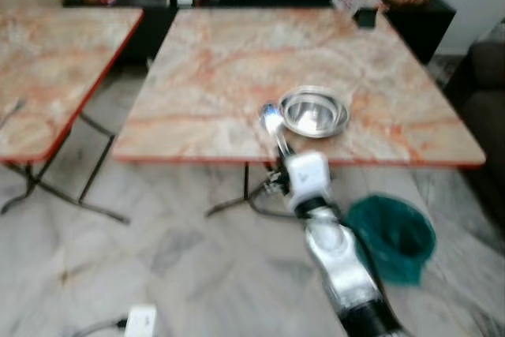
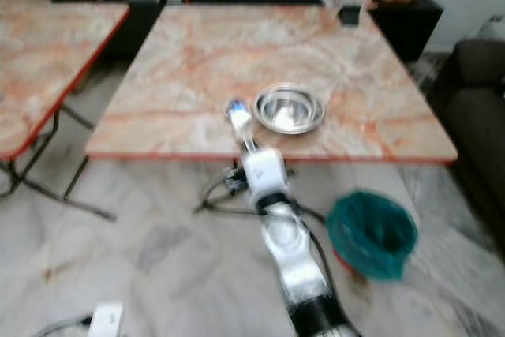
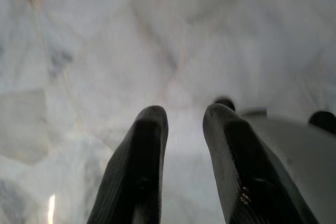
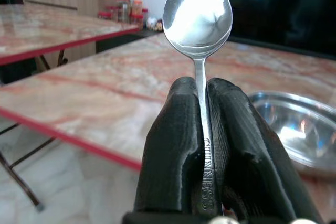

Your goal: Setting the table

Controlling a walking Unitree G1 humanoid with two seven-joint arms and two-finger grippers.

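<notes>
Two black fingers (image 4: 178,145) of the right hand (image 4: 202,124) are squeezed together on the handle of a spoon (image 4: 198,11), so that hand is clamped tight on it, with the bowl of the spoon sticking straight out past the fingertips. Head views are kinda blurry, but the hand sits right at the near edge of the marble-pattern table (image 1: 237,61), and the spoon's bowl is just over that edge. Just beside the hand, on its right and a bit further in, there's a shiny metal bowl (image 1: 314,111) sitting on the table. Down below the hand on the floor is a green bin (image 1: 392,236).

Left hand (image 3: 184,124) is hanging over the pale marble floor (image 3: 105,51), fingers a little apart with nothing between them.

Off to the left stands a second table (image 1: 55,61) with the same top.
</notes>
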